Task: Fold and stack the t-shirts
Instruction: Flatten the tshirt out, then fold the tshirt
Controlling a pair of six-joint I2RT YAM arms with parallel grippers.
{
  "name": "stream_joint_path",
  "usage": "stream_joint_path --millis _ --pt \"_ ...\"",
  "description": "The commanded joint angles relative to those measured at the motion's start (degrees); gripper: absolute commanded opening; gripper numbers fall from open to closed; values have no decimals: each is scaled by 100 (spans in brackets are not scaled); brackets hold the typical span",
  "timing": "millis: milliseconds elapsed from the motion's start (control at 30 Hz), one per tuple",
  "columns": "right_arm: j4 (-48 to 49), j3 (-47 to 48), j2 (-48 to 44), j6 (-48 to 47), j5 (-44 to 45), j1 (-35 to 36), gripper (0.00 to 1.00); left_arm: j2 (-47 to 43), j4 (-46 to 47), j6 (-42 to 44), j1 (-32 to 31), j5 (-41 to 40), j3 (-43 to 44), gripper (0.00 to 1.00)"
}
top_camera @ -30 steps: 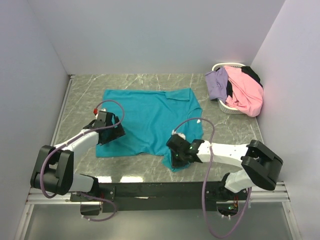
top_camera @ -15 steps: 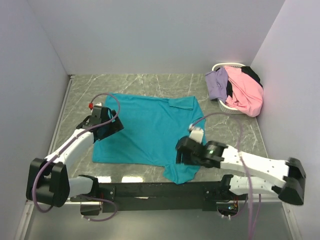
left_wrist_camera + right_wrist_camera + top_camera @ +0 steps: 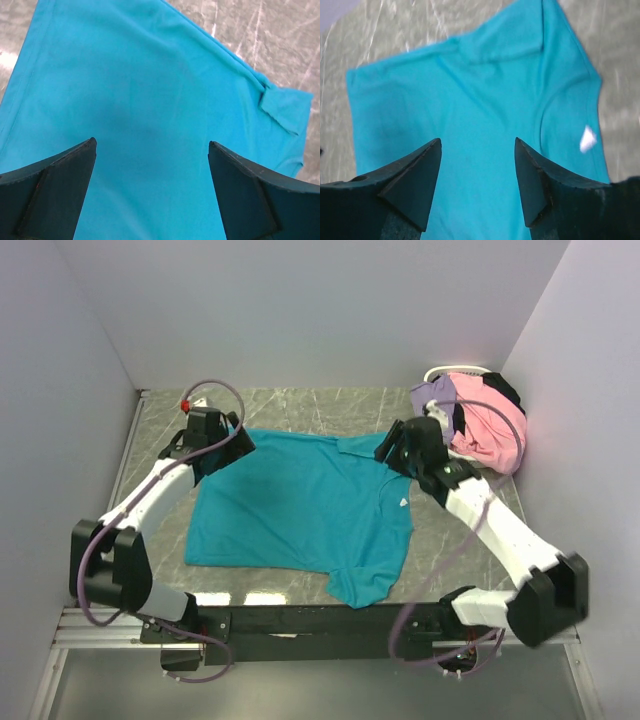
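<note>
Fingers [image 3: 50, 192] apart; shirts [image 3: 492, 426] in basket [image 3: 462, 368]

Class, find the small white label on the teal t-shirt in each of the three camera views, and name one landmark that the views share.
Top external: the white label sits right of centre, near the right edge of the teal t-shirt.
Left wrist: not in it.
Right wrist: right of centre, beside the curved neckline.
Shared landmark: the teal t-shirt lying on the grey marbled table, seen in all three.
</note>
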Motion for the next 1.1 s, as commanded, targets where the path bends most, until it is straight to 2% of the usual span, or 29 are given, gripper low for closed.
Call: stream_joint_path --millis 0,133,233,500,667,967,1067 --pt "1073 562 1108 -406 -994 -736 65 417 127 -110 21 -157 435 99" --pt "1215 1309 2529 -493 -1646 -1255 60 611 154 -110 21 -349 488 99" --pt "1100 1916 3252 -572 -1963 -1458 58 707 171 -93 21 -640 541 99" --pt "820 2988 4466 -538 -2333 -1739 57 1463 -40 100 56 -861 1164 99" --pt "503 3385 4845 -608 -2368 -1748 55 1806 -14 136 73 -624 1349 99" --pt "257 3166 4845 -793 -2026 -1765 54 1903 136 118 82 -228 1244 99" --pt "169 3148 4924 -845 -1973 -1748 55 1947 118 215 82 -175 1261 96"
